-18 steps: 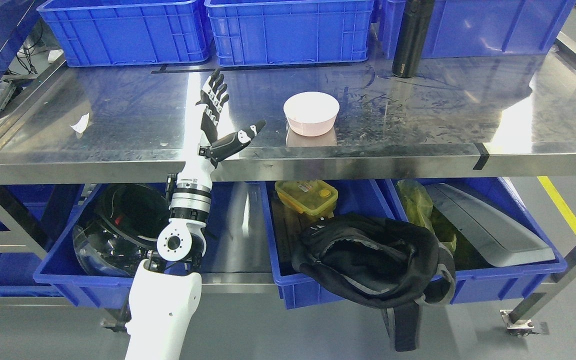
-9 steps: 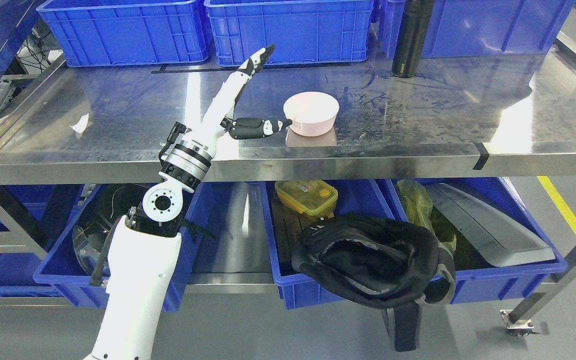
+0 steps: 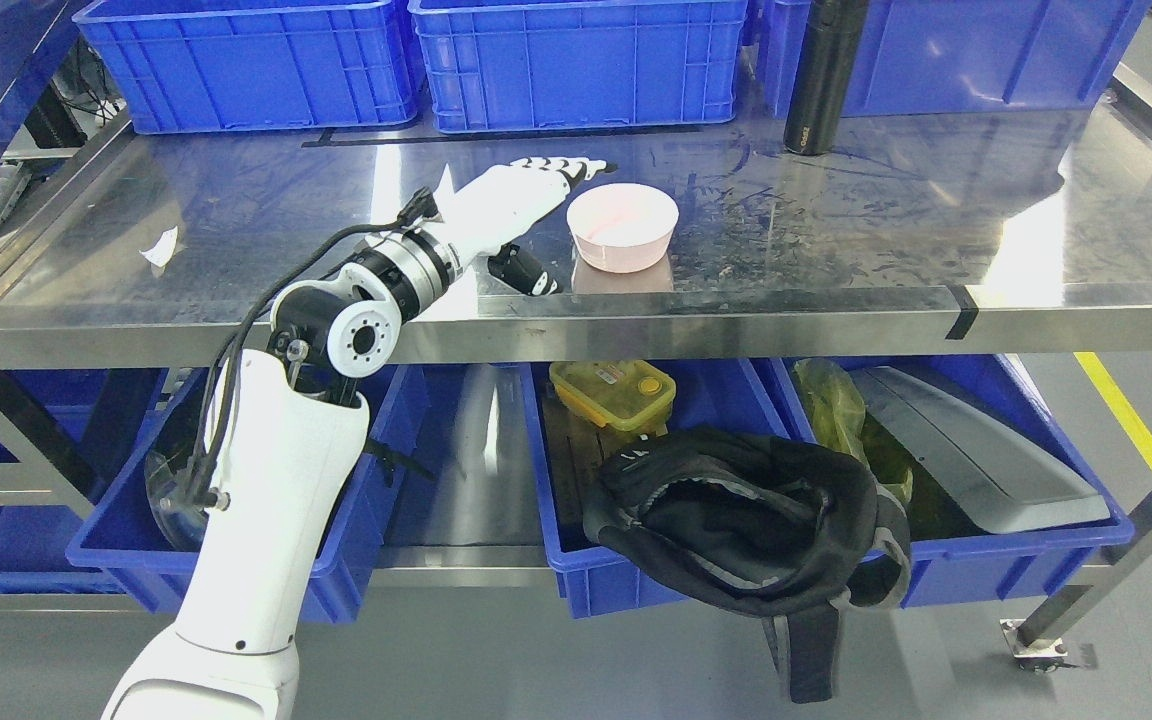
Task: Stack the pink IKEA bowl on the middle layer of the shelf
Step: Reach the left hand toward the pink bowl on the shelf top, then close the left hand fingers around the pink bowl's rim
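- Head view showed the left hand (image 3: pixel 516 205), white-backed with black-jointed fingers (image 3: pixel 576 166), lying palm down over the shiny steel shelf layer (image 3: pixel 836 250), its arm coming up from the lower left.
- Its fingers were stretched out straight and close together, tips reaching past the far left rim of the round pink plastic bowl (image 3: pixel 623 226); the black thumb (image 3: pixel 524 272) pointed down toward the shelf's front edge, just left of the bowl.
- The hand held nothing; whether any finger touched the bowl's rim could not be told.
- The pink bowl stood upright on the steel layer, near its front edge, about mid-width, alone and not stacked on another.
- A tall black cylindrical bottle (image 3: pixel 821 75) stood farther back and to the right, well apart from the bowl.
- Blue plastic crates (image 3: pixel 576 60) lined the back of the same layer.
- Below, a blue bin held a yellow lidded box (image 3: pixel 616 392), and a black fabric bag (image 3: pixel 746 510) hung over the bin's front wall.
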Available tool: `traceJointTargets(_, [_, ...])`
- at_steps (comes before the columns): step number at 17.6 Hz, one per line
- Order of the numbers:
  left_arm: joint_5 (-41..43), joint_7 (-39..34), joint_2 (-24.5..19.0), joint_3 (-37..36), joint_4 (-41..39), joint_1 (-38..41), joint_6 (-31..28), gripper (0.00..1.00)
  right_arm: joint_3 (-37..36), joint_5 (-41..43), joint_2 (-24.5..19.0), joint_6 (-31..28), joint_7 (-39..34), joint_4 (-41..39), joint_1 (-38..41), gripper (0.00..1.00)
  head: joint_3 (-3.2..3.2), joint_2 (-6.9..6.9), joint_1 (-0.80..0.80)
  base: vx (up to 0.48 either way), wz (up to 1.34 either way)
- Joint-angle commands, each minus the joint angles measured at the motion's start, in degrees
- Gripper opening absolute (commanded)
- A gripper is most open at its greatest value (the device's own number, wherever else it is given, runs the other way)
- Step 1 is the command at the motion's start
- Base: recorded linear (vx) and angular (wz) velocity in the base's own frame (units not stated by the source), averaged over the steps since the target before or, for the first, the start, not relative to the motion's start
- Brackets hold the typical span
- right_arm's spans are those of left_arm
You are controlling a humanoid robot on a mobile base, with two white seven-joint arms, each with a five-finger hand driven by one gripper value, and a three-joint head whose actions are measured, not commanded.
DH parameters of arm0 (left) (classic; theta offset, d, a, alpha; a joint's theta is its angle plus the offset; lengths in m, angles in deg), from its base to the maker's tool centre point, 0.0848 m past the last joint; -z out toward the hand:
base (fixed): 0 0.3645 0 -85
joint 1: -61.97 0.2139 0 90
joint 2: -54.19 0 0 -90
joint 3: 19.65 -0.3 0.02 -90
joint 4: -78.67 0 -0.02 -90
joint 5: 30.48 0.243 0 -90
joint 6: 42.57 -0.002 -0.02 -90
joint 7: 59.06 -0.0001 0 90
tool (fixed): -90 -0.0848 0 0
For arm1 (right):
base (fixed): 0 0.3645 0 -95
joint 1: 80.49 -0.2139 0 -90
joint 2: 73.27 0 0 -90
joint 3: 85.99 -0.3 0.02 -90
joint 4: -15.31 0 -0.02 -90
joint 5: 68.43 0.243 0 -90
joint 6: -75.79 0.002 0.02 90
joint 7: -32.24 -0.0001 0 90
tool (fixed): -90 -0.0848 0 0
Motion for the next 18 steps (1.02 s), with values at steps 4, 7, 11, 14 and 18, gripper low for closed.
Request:
traceJointTargets(4, [10.6, 3.8, 4.3, -13.9, 5.5, -6.2, -5.8, 0.98, 0.0, 0.0, 1.0, 0.0, 0.0, -1.0, 0.9, 1.0, 0.0, 0.0, 0.0, 0.0, 0.0])
traceJointTargets(7, [10.6, 3.6, 5.6, -13.1, 9.0, -7.6, -5.7, 1.0, 0.0, 0.0, 1.0, 0.0, 0.0, -1.0, 0.9, 1.0, 0.0, 0.0, 0.0, 0.0, 0.0])
traceJointTargets(11, [10.6, 3.6, 6.7, -12.4, 12.8, -7.9, -8.4, 0.94, 0.0, 0.0, 1.0, 0.0, 0.0, -1.0, 0.9, 1.0, 0.0, 0.0, 0.0, 0.0, 0.0])
traceJointTargets(14, [10.6, 3.7, 6.7, -12.4, 14.8, -8.4, -11.0, 0.93, 0.0, 0.0, 1.0, 0.0, 0.0, -1.0, 0.9, 1.0, 0.0, 0.0, 0.0, 0.0, 0.0])
traceJointTargets(18, [10.6, 5.0, 6.7, -12.3, 15.8, -8.6, -13.4, 0.91, 0.0, 0.0, 1.0, 0.0, 0.0, -1.0, 0.9, 1.0, 0.0, 0.0, 0.0, 0.0, 0.0])
